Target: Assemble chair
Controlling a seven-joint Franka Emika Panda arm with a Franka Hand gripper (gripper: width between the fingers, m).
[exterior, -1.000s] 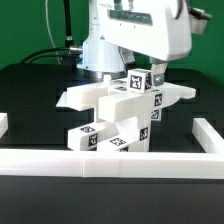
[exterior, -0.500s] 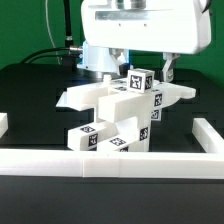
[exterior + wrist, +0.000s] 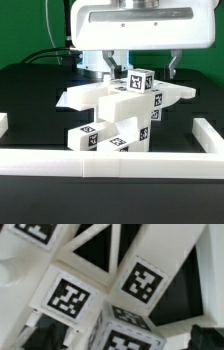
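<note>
Nearest, one long low white border wall [image 3: 110,160]. Just behind that wall, one chair [image 3: 115,105], unassembled: glossy white plastic blocks and slabs, sharp-edged, stacked crosswise, dotted with small square black-and-white tags. Farther beyond the wall, over the stack, one gripper [image 3: 141,66], two fingers [image 3: 112,62] spread, clasping nothing.

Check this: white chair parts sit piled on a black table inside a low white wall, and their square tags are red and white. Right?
Only the colour is wrong: the tags are black and white, clearest in the wrist view. The chair parts, black table and low white wall are as you said.
</note>
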